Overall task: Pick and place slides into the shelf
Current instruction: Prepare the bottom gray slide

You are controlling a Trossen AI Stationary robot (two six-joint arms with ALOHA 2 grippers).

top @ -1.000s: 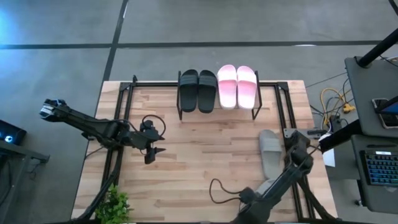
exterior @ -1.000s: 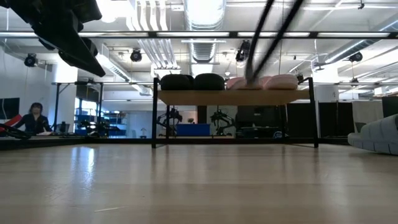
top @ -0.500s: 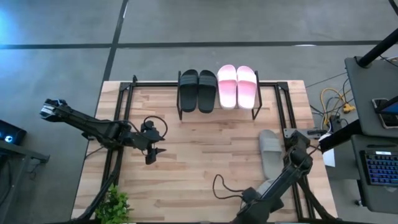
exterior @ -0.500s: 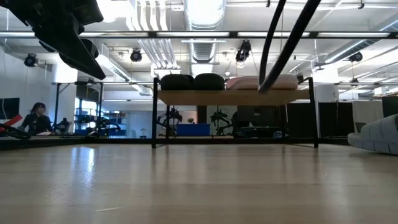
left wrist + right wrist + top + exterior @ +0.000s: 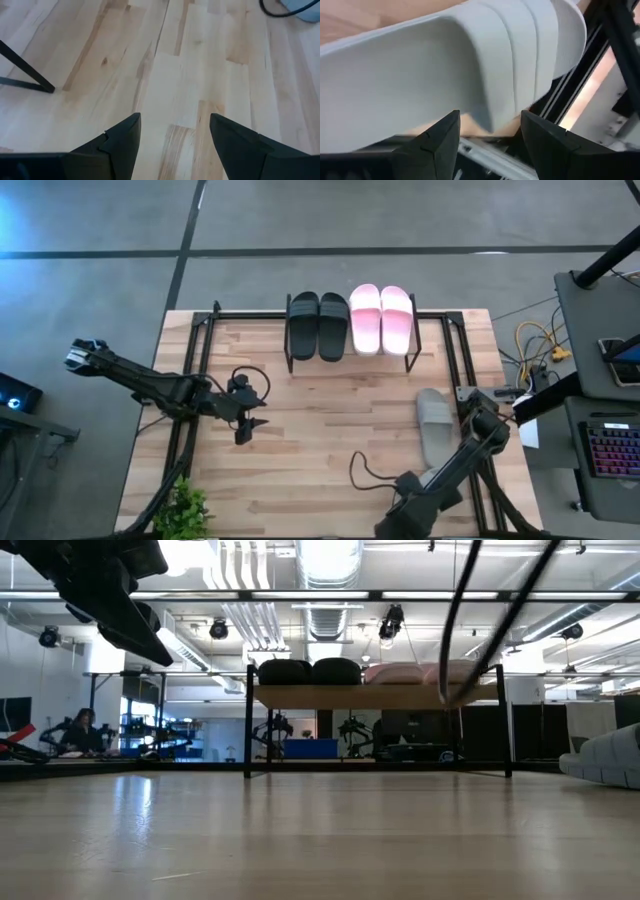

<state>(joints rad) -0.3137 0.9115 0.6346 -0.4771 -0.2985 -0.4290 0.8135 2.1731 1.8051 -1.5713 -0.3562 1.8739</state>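
table: the light wooden table (image 5: 330,420) carries everything; most of its middle is bare board.
shelf: the shelf (image 5: 350,358) stands at the far edge of the table, centred. in the low view its top board (image 5: 375,695) sits level on thin dark legs.
slides on the shelf: a black pair (image 5: 318,325) and a pale pink pair (image 5: 381,318) lie side by side on top, the black pair toward the left arm's side. they look to fill the board from end to end.
grey slide: one grey slide (image 5: 434,426) lies flat on the table near the right edge, well apart from the shelf. a second grey slide is partly visible under the right gripper.
right gripper: the right gripper (image 5: 487,131) is low over the second grey slide, fingers spread, with the edge of the wide strap between them. whether the pads touch it cannot be told.
left gripper: the left gripper (image 5: 243,429) waits over bare table on the left side, fingers spread and holding nothing.
step in hand: judged as the grasp of the second grey slide.
doing it well: the right arm should close across the strap rather than the flat sole, since the strap gives the fingers an edge to bite; it should lift straight up before swinging, so the sole clears the frame rail beside it.
risk: the soft strap may flex and let the slide hang tilted.
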